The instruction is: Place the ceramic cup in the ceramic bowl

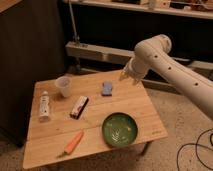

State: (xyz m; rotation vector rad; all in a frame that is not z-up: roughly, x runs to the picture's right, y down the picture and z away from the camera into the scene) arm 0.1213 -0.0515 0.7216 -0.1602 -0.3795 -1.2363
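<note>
Fingers [122,76] of the gripper [128,79] look spread apart and hold nothing; they point downward. The gripper hangs over the far edge of the bench [145,107], beyond the ceramic bowl [107,127] and slightly to its right as seen by the camera, well apart from it. A white arm [170,67] runs from the gripper to the right edge of the view.

The ceramic bowl sits on the near right part of the bench, dark green with pale leaf-like marks inside and nothing in it. The ceramic cup [63,86] stands upright with its mouth upward, far to the left of the bowl and farther back, well apart from both the bowl and the gripper.

Between the bowl and the cup lies a dark flat packet [79,106] with a pale label, set at a slant. A blue block [107,88] lies beyond the bowl, near the gripper but not touching it. A carrot [74,143] lies to the left of the bowl near the front edge, its thick end away from the bowl. A white bottle [44,106] lies on its side far left of the bowl, in front of the cup. Dark cables [195,150] loop on the floor to the right of the bowl.
</note>
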